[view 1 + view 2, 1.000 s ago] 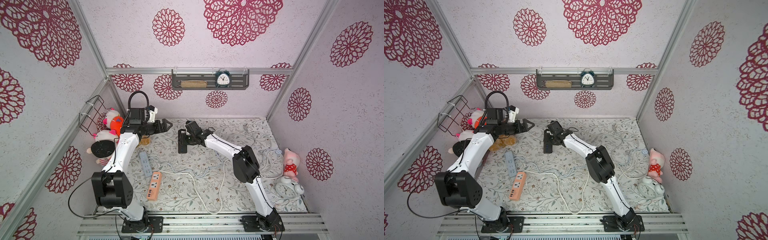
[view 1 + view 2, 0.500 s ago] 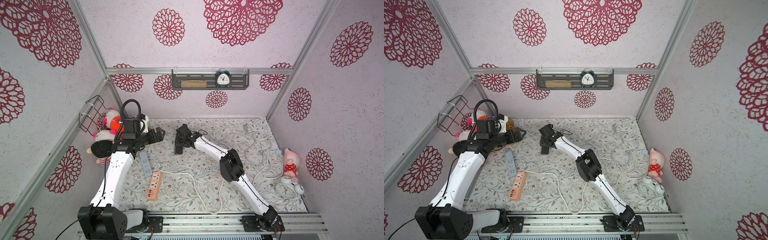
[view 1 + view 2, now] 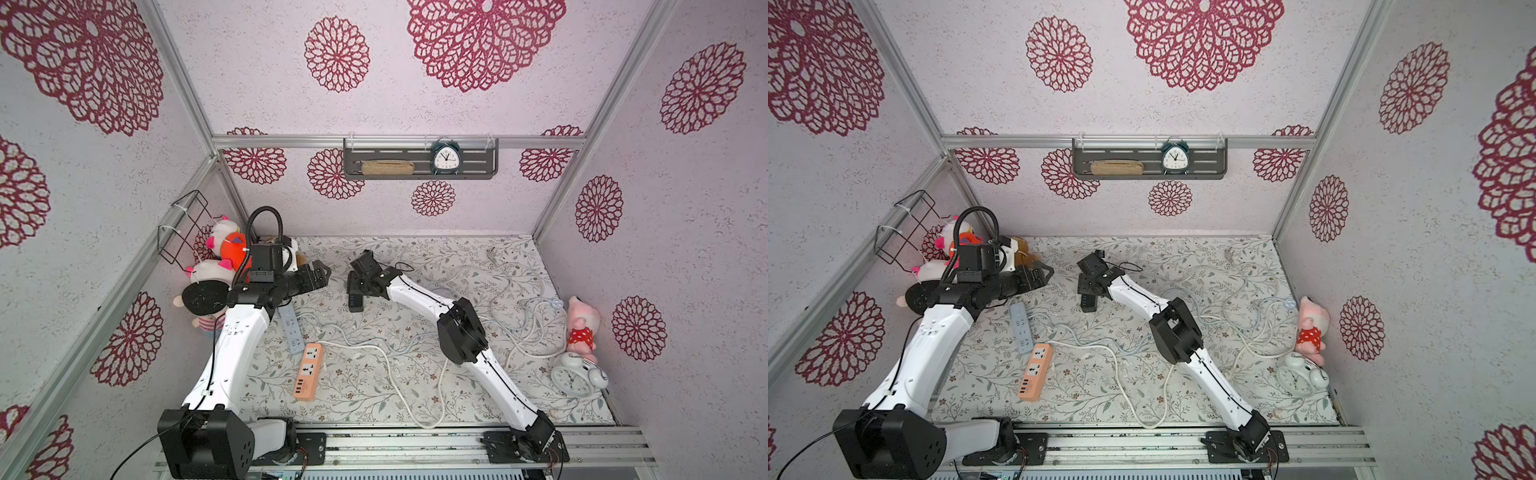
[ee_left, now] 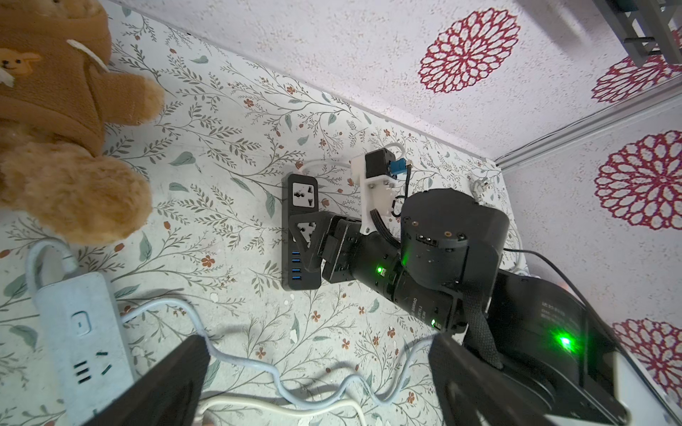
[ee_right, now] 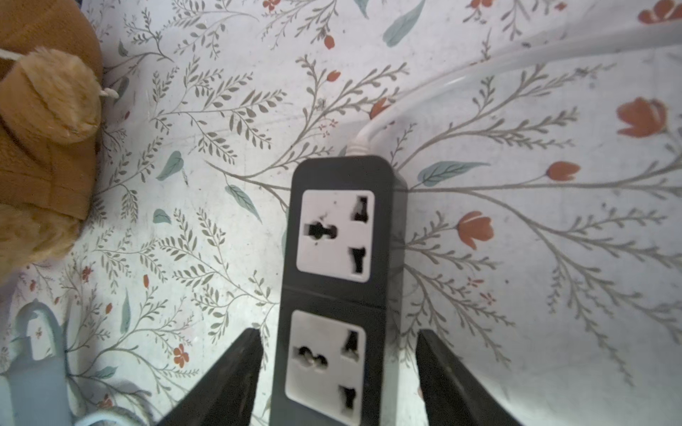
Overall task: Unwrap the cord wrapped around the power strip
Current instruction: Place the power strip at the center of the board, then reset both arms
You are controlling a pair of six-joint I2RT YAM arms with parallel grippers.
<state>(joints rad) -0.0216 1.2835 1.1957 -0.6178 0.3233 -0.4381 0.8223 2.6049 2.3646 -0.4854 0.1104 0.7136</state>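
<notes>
While left pincer (image 4: 317, 341) gapes empty, right pincer (image 5: 337, 333) straddles black power strip (image 5: 341, 236), jaws clear of it.

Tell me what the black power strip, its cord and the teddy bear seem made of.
Black power strip: likely hard plastic, matte, with smooth moulded corners. Cord: white, probably a rubbery plastic sheath, faintly glossy, bending smoothly. Teddy bear: brown plush fabric, visibly fuzzy pile.

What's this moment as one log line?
right gripper: open, straddling black plastic power strip | left gripper: open, empty | white cord: no wraps visible
</notes>
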